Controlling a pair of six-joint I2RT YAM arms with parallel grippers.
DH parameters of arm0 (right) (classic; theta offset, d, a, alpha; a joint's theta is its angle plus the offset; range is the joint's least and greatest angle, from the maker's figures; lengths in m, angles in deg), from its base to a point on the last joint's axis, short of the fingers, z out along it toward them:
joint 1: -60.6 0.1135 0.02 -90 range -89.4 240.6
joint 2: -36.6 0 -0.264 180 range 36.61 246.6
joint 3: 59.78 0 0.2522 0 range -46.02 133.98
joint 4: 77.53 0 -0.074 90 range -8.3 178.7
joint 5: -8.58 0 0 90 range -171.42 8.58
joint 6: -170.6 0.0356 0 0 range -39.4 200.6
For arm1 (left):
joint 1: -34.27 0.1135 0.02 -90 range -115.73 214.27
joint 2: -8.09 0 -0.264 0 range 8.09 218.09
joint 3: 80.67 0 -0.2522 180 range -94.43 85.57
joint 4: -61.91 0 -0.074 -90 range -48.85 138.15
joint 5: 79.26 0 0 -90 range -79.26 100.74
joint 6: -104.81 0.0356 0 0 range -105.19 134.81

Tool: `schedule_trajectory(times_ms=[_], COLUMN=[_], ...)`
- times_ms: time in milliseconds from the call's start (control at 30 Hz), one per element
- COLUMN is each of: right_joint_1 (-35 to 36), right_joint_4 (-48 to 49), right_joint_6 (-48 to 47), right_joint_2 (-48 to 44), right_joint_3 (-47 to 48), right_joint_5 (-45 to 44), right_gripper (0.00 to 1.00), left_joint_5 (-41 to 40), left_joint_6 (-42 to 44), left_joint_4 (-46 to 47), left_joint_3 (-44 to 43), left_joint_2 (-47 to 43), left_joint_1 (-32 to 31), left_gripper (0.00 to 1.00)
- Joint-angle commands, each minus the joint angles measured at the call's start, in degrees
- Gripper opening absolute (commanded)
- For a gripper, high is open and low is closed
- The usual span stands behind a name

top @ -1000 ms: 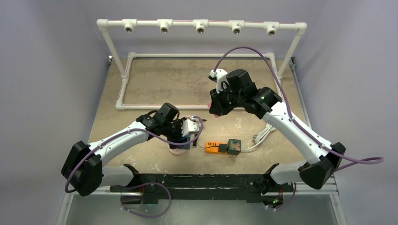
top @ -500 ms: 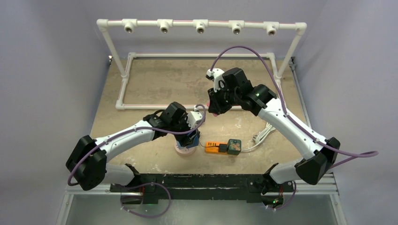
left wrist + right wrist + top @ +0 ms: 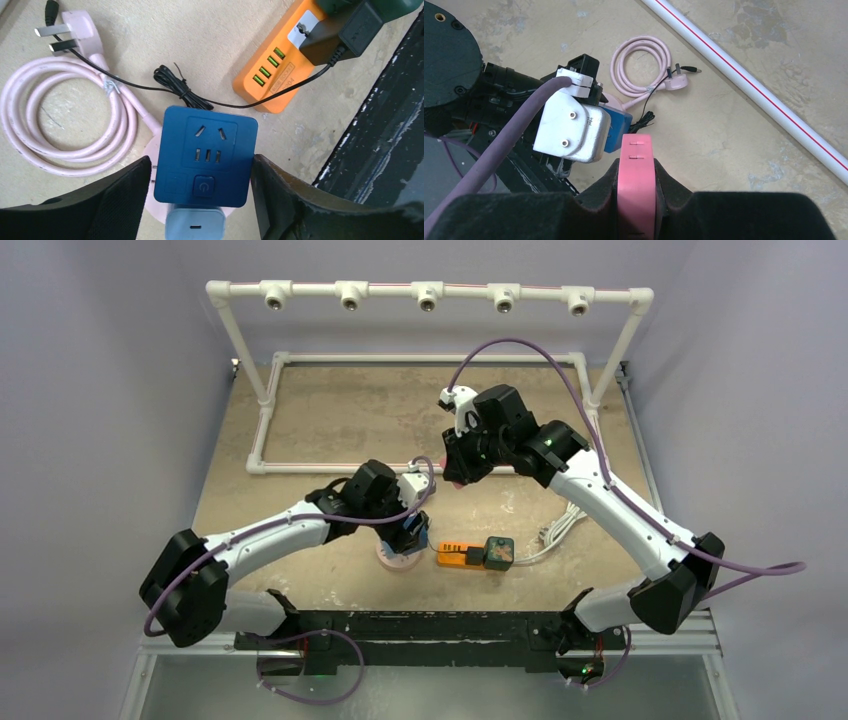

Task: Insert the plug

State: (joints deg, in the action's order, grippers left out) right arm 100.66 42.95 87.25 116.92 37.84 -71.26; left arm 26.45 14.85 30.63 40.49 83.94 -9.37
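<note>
Pink flat plug [image 3: 636, 190] pinched in right fingers [image 3: 589, 207]; left fingers [image 3: 115, 202] wide astride blue socket [image 3: 205, 150]

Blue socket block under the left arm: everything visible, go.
The blue socket block is square, matte plastic, face up: two angled slots over three straight ones, a power button below. It sits on a pale pink base whose pink cable coils beside it. A black cord touches its far edge. The left end effector flanks it with both fingers; contact unclear.
</note>
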Motion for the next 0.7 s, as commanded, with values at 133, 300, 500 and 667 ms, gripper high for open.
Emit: schedule_trajectory(times_ms=[133, 300, 500, 667], right_joint_1=[-0.23, -0.16, 2.27, 3.41], right_joint_4=[-0.34, -2.29, -3.59, -4.93], right_joint_6=[1.64, 3.62, 10.71, 14.09], right_joint_2=[1.05, 3.2, 6.15, 7.79], right_joint_3=[0.71, 3.02, 1.88, 2.4], right_joint_5=[3.05, 2.8, 4.17, 4.81], right_gripper=[0.0, 0.0, 0.0, 0.0], left_joint_5=[2.9, -0.95, 0.58, 18.71], left_joint_6=[-0.33, 4.14, 8.64, 5.45], left_joint_4=[-4.26, -9.71, -9.51, -5.91], left_joint_3=[-4.2, -9.48, -6.48, -4.19], left_joint_2=[-5.27, -8.95, -12.96, -7.09], left_joint_1=[-0.19, -0.14, 8.63, 24.51], left_gripper=[0.96, 0.99, 0.99, 0.93])
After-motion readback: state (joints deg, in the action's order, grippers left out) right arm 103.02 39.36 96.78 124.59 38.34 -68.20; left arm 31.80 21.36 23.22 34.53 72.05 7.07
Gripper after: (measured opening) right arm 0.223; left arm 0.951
